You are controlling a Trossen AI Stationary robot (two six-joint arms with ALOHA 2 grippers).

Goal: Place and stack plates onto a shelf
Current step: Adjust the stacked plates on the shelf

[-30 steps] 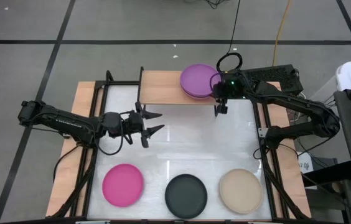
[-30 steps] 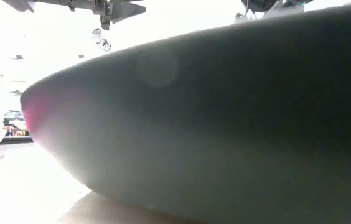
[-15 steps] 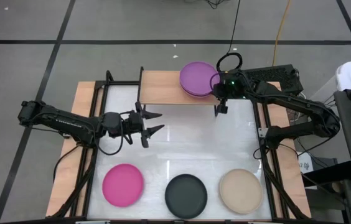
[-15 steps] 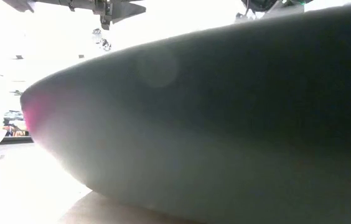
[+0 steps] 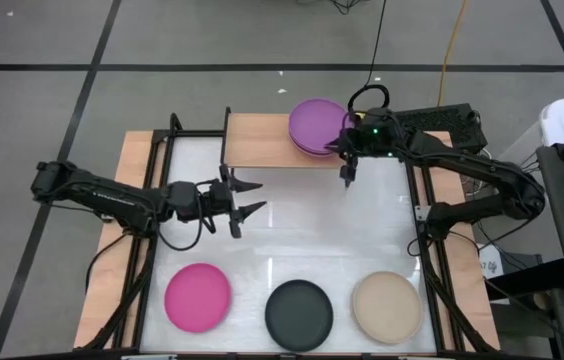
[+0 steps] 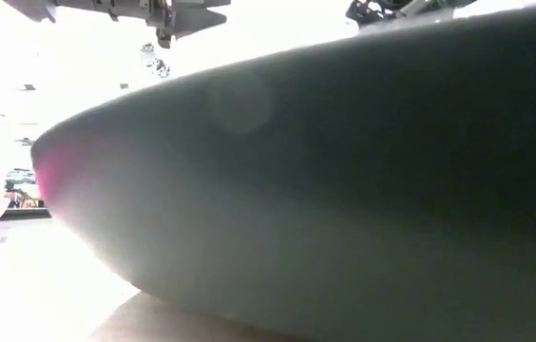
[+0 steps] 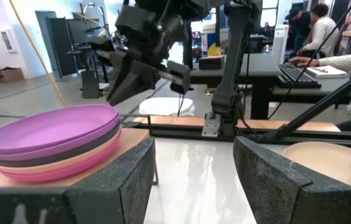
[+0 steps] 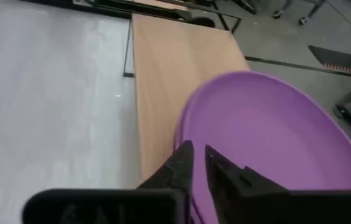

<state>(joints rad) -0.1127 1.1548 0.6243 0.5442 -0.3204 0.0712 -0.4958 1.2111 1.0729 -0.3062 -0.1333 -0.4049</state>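
On the right part of the light-wood shelf (image 5: 260, 140) sits a stack of plates (image 5: 315, 128) with the purple one on top; the left wrist view shows the stack (image 7: 57, 140) with a light pink plate lowest. My right gripper (image 5: 346, 172) is shut, its fingertips (image 8: 198, 163) just over the purple plate's rim (image 8: 191, 134) on the table side. My left gripper (image 5: 249, 197) hangs open above the table's middle left, pointing right. A magenta plate (image 5: 198, 296), a black plate (image 5: 299, 313) and a beige plate (image 5: 387, 306) lie flat along the near edge. My right gripper's shut fingers (image 8: 185, 158) stand at the purple plate's rim (image 7: 110, 112), coming from above on the table side. Whether they touch the rim I cannot tell.
The left half of the shelf board (image 8: 163, 68) is bare wood. Black frame rails (image 5: 157, 200) run along both sides of the white table top. The black plate (image 6: 344, 190) fills most of the low view. People sit at desks beyond the table (image 7: 315, 31).
My right gripper has shifted a little toward the table's left, closer in over the stack's edge. The plates and my left arm have kept still.
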